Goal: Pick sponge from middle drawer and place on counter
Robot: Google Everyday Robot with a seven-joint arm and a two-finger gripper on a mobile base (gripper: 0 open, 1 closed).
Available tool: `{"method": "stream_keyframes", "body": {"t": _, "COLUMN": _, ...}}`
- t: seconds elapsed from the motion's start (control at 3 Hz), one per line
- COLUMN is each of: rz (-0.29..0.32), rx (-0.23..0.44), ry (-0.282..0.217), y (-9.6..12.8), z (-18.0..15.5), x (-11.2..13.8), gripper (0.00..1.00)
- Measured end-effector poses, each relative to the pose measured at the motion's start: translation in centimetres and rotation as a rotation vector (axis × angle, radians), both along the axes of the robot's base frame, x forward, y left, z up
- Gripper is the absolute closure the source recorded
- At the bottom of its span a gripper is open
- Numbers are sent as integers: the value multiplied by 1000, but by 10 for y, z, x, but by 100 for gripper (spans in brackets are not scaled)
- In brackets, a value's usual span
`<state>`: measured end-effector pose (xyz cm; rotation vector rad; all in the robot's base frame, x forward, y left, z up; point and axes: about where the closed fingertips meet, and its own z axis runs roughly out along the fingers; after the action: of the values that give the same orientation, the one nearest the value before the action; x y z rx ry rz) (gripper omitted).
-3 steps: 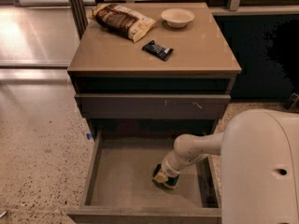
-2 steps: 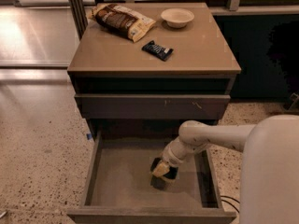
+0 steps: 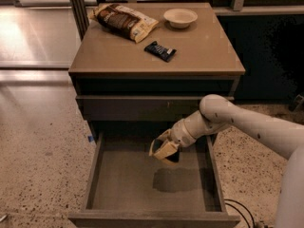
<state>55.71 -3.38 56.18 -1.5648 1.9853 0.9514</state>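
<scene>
Pincer (image 3: pixel 165 152): closed on the sponge (image 3: pixel 161 149), hanging above the floor of the open drawer (image 3: pixel 124 186).
Change: one second ago the pincer was down at the drawer floor; it is now raised, with a shadow beneath it.
Sponge: off the floor, held over the open drawer.
Status: grasp judged secure; lift-out in progress.
Remaining: transfer to the desk (image 3: pixel 118 53) and release.
</scene>
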Motion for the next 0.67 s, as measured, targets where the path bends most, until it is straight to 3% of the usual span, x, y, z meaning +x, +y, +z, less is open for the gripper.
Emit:
{"method": "stream_keyframes", "body": {"t": 0.33, "rz": 0, "rx": 0, "ry": 0, "y": 0, "z": 0, "x": 0, "gripper": 100}}
{"method": "stream_keyframes", "body": {"t": 0.67, "rz": 15, "rx": 43, "ry": 30, "y": 1, "z": 18, "x": 16, "gripper": 100}}
